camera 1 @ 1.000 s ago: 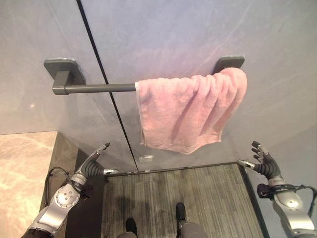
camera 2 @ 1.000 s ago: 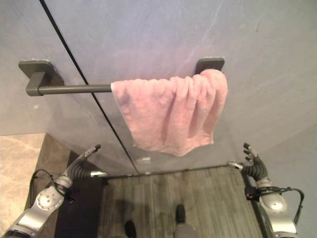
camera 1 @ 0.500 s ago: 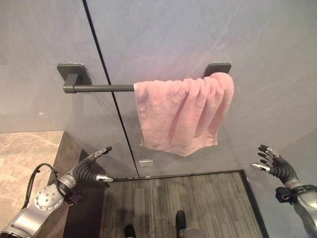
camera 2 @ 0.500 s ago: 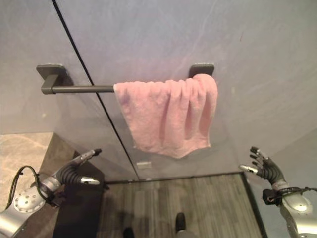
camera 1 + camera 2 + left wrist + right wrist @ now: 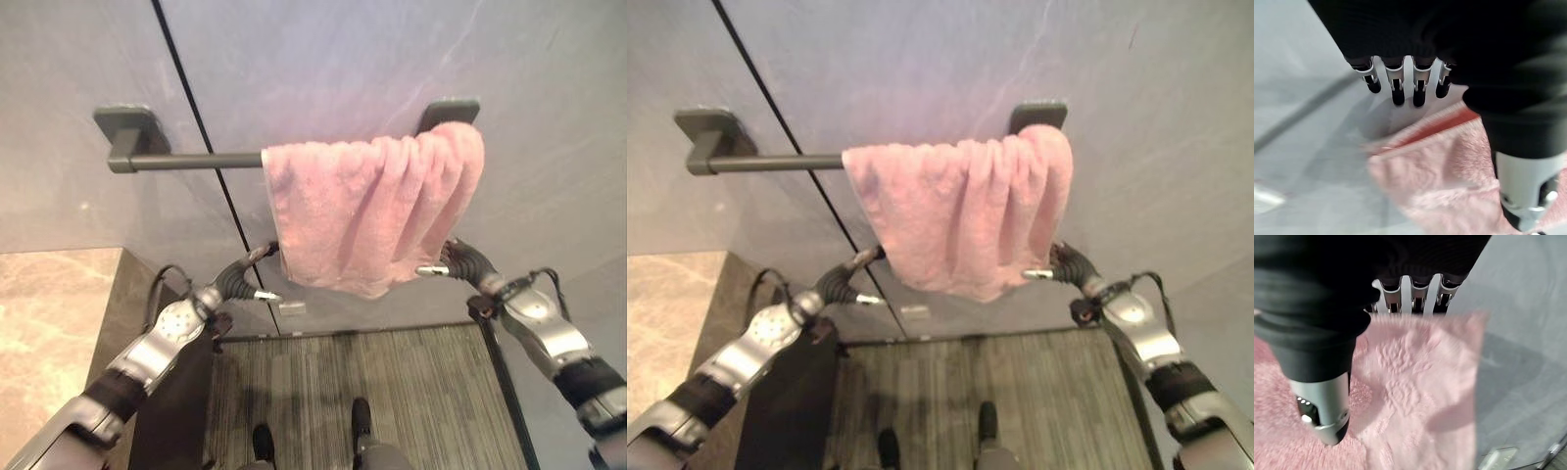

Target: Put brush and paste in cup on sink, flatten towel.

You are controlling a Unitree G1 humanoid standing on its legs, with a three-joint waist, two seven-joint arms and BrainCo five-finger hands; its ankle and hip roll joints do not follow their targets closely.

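Pink towel [image 5: 377, 211] bunched on the right half of the bar [image 5: 186, 161], centre of frame, hanging against the wall [image 5: 323, 59]. Left hand [image 5: 245, 278] at its lower left corner, fingers straight, thumb apart. Right hand [image 5: 460, 262] at the lower right edge, fingers behind the cloth, thumb in front; grip impossible to tell.

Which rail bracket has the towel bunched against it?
The right-side bracket: the pink towel is gathered in folds right up to it. The left-side bracket stands clear, with bare rail between it and the towel.
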